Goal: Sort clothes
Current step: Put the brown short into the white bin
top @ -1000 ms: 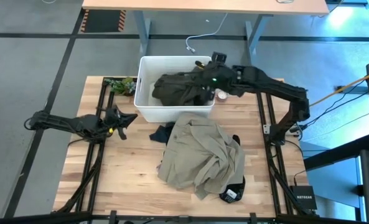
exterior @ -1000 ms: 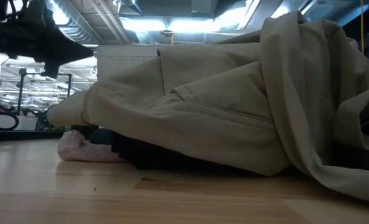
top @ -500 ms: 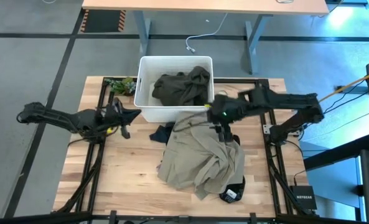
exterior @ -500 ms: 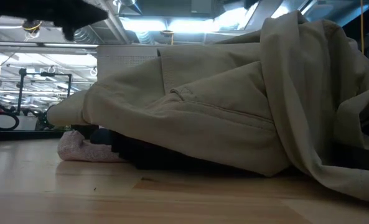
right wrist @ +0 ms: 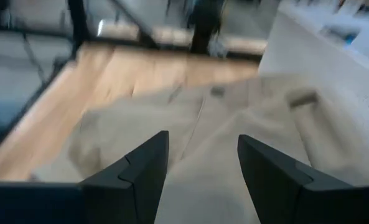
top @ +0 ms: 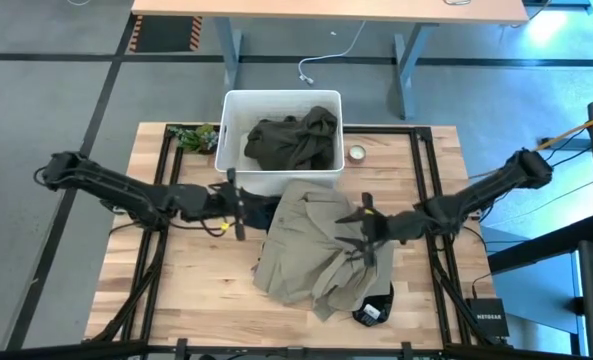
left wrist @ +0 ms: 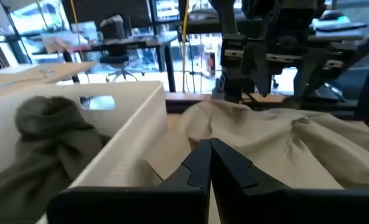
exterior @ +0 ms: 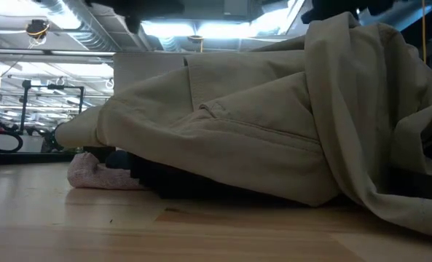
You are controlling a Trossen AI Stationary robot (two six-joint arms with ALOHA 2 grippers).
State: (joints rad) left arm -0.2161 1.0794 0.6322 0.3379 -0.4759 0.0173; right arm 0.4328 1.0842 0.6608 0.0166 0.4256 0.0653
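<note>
A dark olive garment (top: pixel 291 140) lies bunched in the white bin (top: pixel 232 130). A beige-khaki garment (top: pixel 311 255) lies heaped on the table in front of the bin and fills the low view (exterior: pixel 259 138). A black garment (top: pixel 378 303) sticks out under its near right side. A small dark blue-grey garment (top: pixel 261 213) lies at its left, and a light pink one (exterior: pixel 92 175) shows under it. My right gripper (top: pixel 359 232) is open over the beige heap (right wrist: pixel 203 118). My left gripper (top: pixel 238 205) is shut, left of the heap beside the bin (left wrist: pixel 119 143).
A small green plant (top: pixel 194 137) lies left of the bin and a small round object (top: pixel 357 153) right of it. Black frame rails (top: pixel 158 250) run along both sides of the table. Bare wood (top: pixel 196 290) lies at the near left.
My right gripper has left the bin and gone toward the table's near edge, to a place over the beige garment; the olive garment stays in the bin. My left gripper has gone toward the table's right, up to the heap's left side.
</note>
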